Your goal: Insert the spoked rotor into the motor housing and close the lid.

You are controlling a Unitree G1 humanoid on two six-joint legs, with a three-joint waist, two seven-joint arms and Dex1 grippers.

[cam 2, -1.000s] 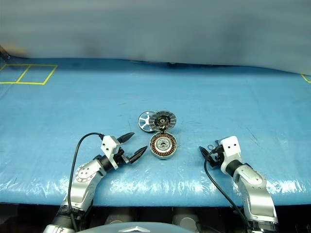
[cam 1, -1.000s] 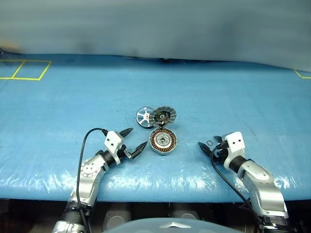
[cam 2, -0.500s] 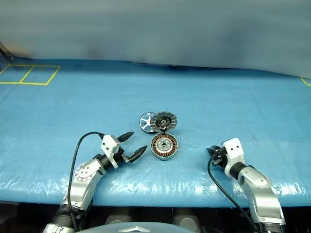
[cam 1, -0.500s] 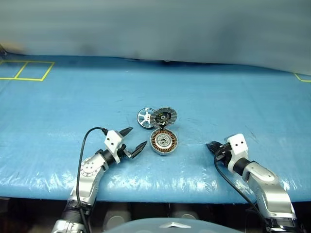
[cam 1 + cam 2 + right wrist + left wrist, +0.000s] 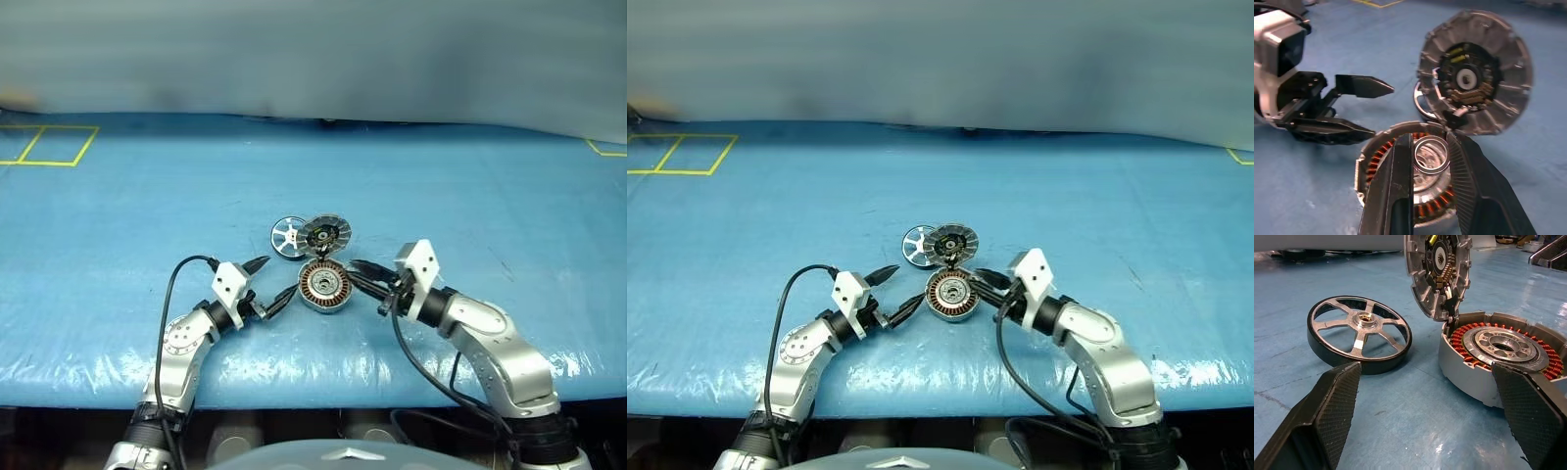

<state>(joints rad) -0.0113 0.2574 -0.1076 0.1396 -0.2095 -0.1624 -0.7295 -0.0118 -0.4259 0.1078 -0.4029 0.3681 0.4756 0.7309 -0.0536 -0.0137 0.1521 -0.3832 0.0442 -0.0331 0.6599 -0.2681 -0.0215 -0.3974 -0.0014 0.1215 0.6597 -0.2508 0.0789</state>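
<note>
Rotor looks light, rigid, slick: grab by dark rim; left gripper wide open, empty, right gripper pinching small ring.

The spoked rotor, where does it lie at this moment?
The spoked rotor lies flat on the blue table, just left of the raised lid and behind the motor housing.

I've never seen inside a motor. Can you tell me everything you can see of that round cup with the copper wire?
The motor housing is a shallow round cup of grey metal lying flat on the blue table cover. Copper-coloured windings ring a silver hub inside. It stands open, its lid tipped up from the rim, dark face showing. The spoked rotor lies beside it, apart.
</note>
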